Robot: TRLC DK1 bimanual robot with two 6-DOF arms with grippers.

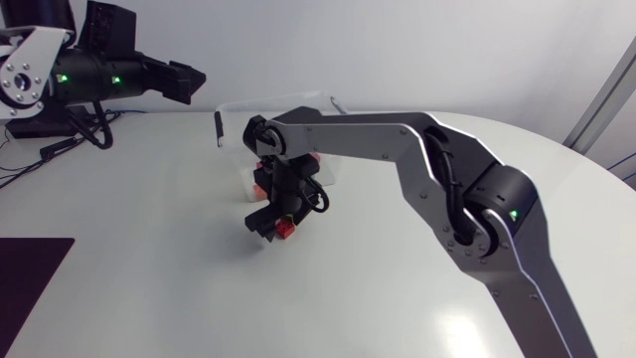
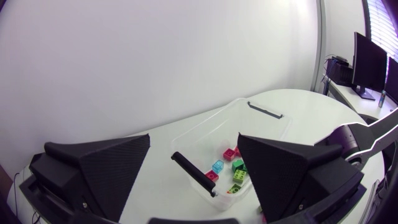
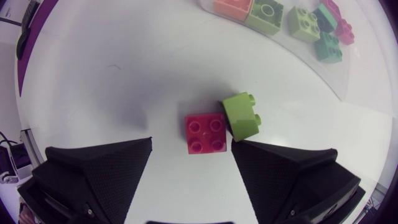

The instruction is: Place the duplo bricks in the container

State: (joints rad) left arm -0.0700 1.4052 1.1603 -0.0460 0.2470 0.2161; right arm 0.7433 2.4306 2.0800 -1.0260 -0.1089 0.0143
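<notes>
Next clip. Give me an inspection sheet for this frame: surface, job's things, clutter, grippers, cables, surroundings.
Surface: white table, no spills seen.
Job's things: clear container holds several bricks. A red brick and a green brick lie outside it on the table, touching each other, the green one tipped over.
Clutter: nothing seen.
Grippers: left gripper is open and empty, facing the container. Right gripper is open, with the red brick partly between its fingertips but not gripped.
Cables: black cables lie by the left arm's base.
Surroundings: a desk with monitors beyond the table.
</notes>
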